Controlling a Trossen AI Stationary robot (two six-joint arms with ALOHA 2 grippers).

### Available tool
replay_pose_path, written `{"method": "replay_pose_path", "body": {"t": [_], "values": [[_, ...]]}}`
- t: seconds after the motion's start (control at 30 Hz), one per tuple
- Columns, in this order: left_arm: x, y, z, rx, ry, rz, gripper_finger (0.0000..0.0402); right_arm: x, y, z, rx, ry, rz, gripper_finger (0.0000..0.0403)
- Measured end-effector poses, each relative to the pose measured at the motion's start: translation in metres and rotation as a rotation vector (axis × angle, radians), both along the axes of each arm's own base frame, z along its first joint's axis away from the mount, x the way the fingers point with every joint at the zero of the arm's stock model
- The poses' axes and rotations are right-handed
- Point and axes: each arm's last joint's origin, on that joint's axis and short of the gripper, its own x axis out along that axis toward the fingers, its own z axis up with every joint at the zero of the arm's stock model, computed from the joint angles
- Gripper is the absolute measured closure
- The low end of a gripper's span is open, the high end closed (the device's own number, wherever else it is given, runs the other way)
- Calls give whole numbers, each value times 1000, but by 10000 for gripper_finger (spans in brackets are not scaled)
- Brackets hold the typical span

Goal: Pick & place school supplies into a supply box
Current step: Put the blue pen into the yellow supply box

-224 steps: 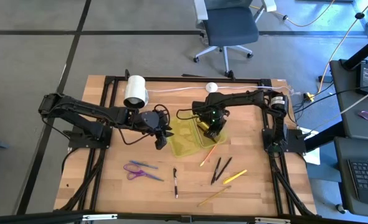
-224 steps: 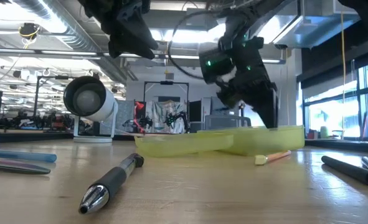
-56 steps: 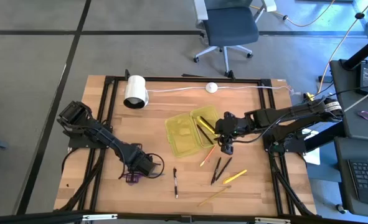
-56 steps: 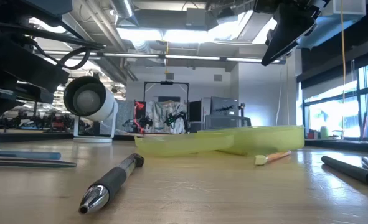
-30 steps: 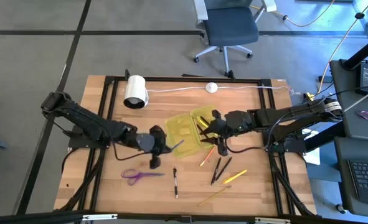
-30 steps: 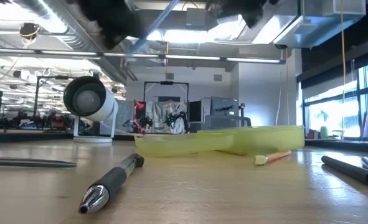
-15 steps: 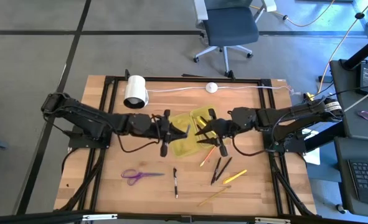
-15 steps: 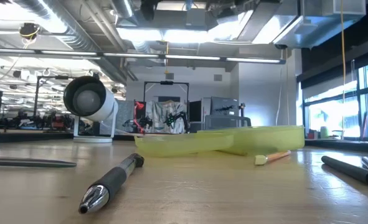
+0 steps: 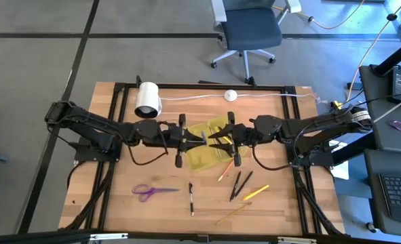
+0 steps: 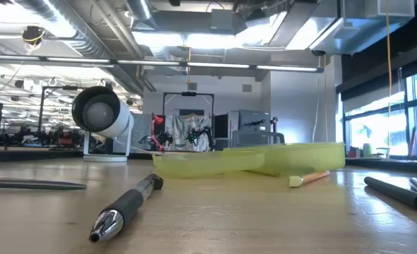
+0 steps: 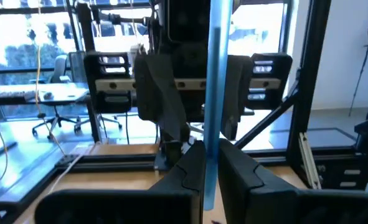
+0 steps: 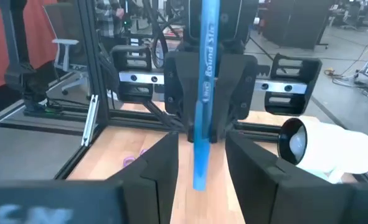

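Both arms closed in, face-to-face over supply box (image 9: 201, 158) | L gripper (image 11: 210, 163) clamps blue pen (image 11: 217, 74) | R gripper (image 12: 199, 155) wide

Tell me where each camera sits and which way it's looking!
High view: above the table, looking straight down; both arms show, left gripper and right gripper tip to tip over the supply box.
Low view: at tabletop height, looking level across a black pen; no arm shows.
Left wrist view: faces the right arm; its fingers clamp the blue pen.
Right wrist view: faces the left arm; its fingers are spread.
Shared: both wrist views show that blue pen.
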Motion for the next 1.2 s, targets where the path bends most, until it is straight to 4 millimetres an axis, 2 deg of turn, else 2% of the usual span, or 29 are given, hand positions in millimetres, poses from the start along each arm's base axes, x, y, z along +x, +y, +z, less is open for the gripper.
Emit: {"method": "replay_pose_path", "body": {"t": [0.2, 0.67, 1.2], "values": [[0, 0, 1, 22, -8, 0, 384, 6, 1, 2, 9, -66, -1, 265], [0, 0, 1, 32, -9, 0, 384, 12, -2, 1, -10, -101, -11, 266], [0, 0, 1, 40, -5, 13, 384, 20, 0, -5, -7, -113, -3, 315]]}}
